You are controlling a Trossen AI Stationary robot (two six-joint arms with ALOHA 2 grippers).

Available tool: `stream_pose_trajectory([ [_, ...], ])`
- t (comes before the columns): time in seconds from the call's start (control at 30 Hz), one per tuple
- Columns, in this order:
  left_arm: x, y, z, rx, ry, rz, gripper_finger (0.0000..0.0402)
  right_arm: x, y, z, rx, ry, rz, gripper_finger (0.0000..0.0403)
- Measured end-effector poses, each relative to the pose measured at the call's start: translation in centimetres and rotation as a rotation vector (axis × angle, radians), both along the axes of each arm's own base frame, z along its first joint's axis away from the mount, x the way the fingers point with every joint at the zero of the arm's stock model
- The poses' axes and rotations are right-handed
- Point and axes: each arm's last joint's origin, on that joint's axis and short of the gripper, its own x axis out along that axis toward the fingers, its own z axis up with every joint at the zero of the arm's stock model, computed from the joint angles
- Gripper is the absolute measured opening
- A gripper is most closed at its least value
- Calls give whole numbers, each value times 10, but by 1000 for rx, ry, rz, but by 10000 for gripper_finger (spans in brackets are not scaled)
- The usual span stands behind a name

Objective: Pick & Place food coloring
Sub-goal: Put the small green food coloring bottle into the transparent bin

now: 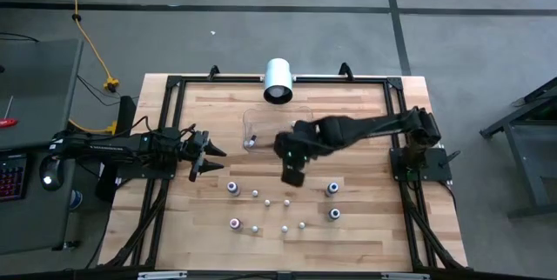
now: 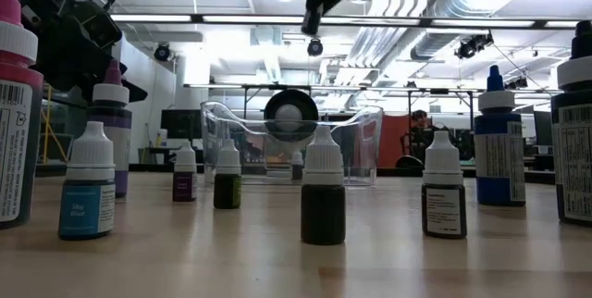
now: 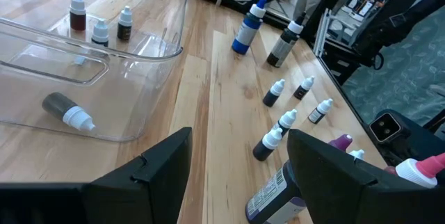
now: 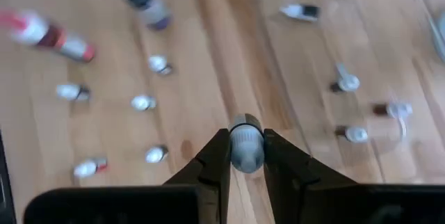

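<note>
Several small food coloring bottles stand on the wooden table, with bigger blue and pink ones among them. My right gripper hangs high above them, near the table's middle, shut on one small white-capped bottle. A clear tray sits toward the far side. One bottle lies on its side in it. Others show standing through its clear wall. My left gripper waits open at the table's left, holding nothing. My right gripper pinches a small bottle between its two fingers, one on each side of it. The fingers slant downward from above. The bottle is lifted clear of the table, its pale rounded end showing past the fingers.
A large white cylinder lies at the far edge behind the tray. A black frame runs round the table. Big bottles stand close to the low camera. Bare wood lies between the tray and the rows of bottles.
</note>
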Motion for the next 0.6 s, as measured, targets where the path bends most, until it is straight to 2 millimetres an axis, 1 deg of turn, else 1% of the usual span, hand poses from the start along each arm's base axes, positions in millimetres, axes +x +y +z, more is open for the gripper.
stream_pose_trajectory([
  [0.1,0,0,0,0,0,0,234,2,-20,-3,43,16,-117,55],
  [0.2,0,0,0,0,0,0,234,3,-40,-7,43,35,-223,56],
  [0.37,0,0,0,0,0,0,234,8,-70,-18,28,57,-337,56],
  [0.47,0,0,0,0,0,0,234,13,-84,-30,29,92,-378,56],
  [0.6,0,0,0,0,0,0,234,21,-98,-50,39,144,-423,59],
])
